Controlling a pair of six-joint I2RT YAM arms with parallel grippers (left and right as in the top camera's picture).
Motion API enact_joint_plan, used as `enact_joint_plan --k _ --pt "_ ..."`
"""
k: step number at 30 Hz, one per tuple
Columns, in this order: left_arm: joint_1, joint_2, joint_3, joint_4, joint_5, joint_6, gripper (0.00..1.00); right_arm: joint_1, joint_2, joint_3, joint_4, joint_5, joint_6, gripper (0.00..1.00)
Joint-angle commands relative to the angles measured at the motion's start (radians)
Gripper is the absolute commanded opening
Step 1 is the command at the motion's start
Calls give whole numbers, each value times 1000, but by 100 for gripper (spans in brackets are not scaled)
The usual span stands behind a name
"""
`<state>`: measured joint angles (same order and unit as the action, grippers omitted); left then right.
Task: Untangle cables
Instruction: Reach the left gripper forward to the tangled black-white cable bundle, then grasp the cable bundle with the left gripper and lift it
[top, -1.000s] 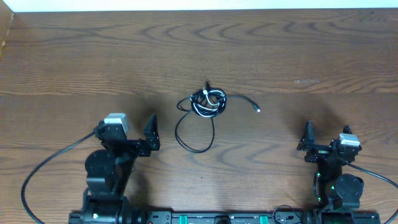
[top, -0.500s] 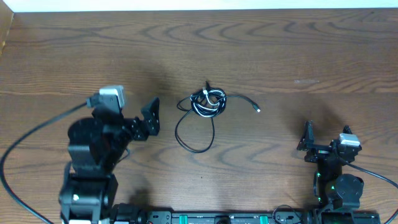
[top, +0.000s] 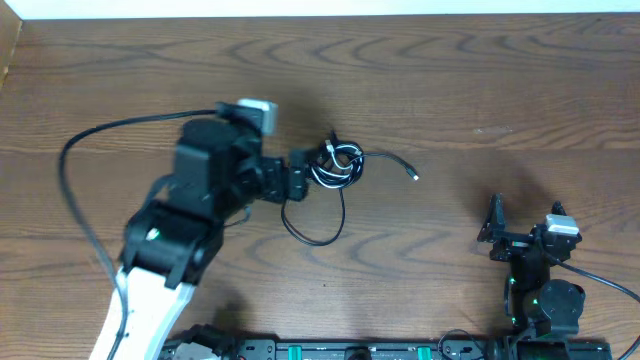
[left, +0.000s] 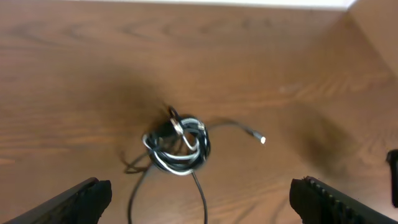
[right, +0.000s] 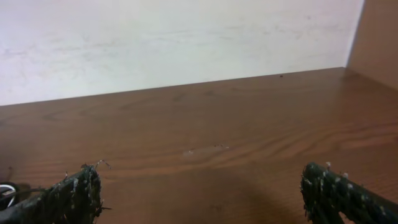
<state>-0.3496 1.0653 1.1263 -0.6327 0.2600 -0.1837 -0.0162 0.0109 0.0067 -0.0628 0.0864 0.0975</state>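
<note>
The thin flexible cables (top: 335, 165), black cords with a white one wound through them, lie bunched in a small tight knot near the middle of the brown wood-grain table (top: 480, 80). From the knot a slack black loop (top: 315, 235) hangs toward the robot's side. A single black strand runs off to the right and ends in a small pale plug (top: 415, 176) lying flat on the wood, apart from the knot.

The left gripper (top: 298, 177) is moving high above the table. The left wrist view shows the two dark fingers (left: 84, 199) spread wide with the tangle ahead of them, nothing between them.

The right gripper (top: 495, 225) is well apart, near the table's right front. Its jaws are likewise wide and empty, facing bare wood and a white wall (right: 186, 43).
</note>
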Motion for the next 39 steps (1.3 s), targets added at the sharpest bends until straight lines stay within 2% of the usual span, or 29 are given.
enact_joint_plan --k 1,6,8,11,13,18,19,21,27,30,33,39 --pt "-23 69 14 -13 -9 -2 96 4 -6 -2 -2 9 -9 99" --pt "-23 174 13 -11 -6 -13 96 4 -6 -2 -2 9 -9 99" --pt "-23 217 13 -14 -7 -113 96 4 -6 -2 -2 9 -9 99" --pt "-23 286 10 -22 -11 -338 96 4 -6 -2 -2 9 -9 99" --pt "-23 342 10 -3 -40 -428 96 4 -6 -2 -2 9 -9 99" --pt "-22 439 10 89 -208 -428 95 4 -6 -2 -2 9 -9 99" --pt "-22 481 10 124 -273 -429 91 4 -6 -2 -2 9 -9 99" --pt "-22 526 10 155 -291 -428 88 4 -6 -2 -2 9 -9 99" --pt "-22 659 10 183 -290 -465 78 4 -6 -2 -2 9 -9 99" --pt "-23 708 10 187 -257 -437 69 4 -6 -2 -2 9 -9 99" --pt "-23 756 10 213 -108 -335 69 4 -6 -2 -2 9 -9 99" --pt "-23 814 10 216 -85 -303 69 4 -6 -2 -2 9 -9 99"
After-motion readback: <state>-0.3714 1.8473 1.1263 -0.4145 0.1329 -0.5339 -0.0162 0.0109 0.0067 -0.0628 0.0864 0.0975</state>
